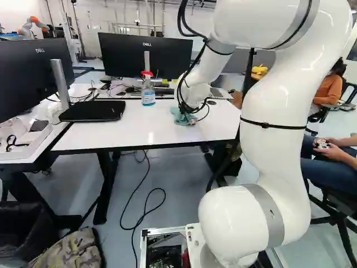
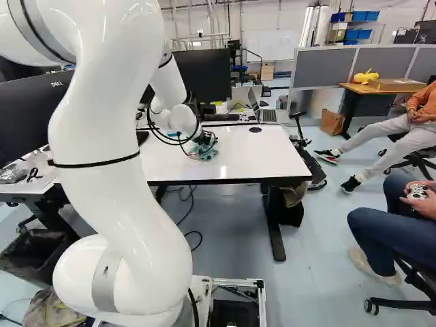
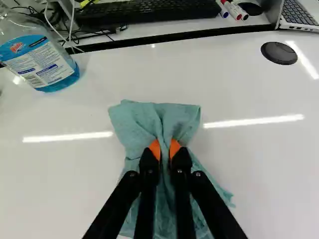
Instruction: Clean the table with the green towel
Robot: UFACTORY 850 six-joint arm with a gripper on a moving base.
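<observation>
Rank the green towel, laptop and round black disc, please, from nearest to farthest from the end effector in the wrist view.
1. Green towel: gripped in the end effector.
2. Round black disc: ahead, to its right.
3. Laptop: same side, beyond the disc.

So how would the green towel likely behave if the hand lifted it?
The towel would probably hang floppy, since it bunches in soft folds where the hand pinches it. It looks thin, so likely light. Its loose edges, splayed on the table, may trail.
</observation>
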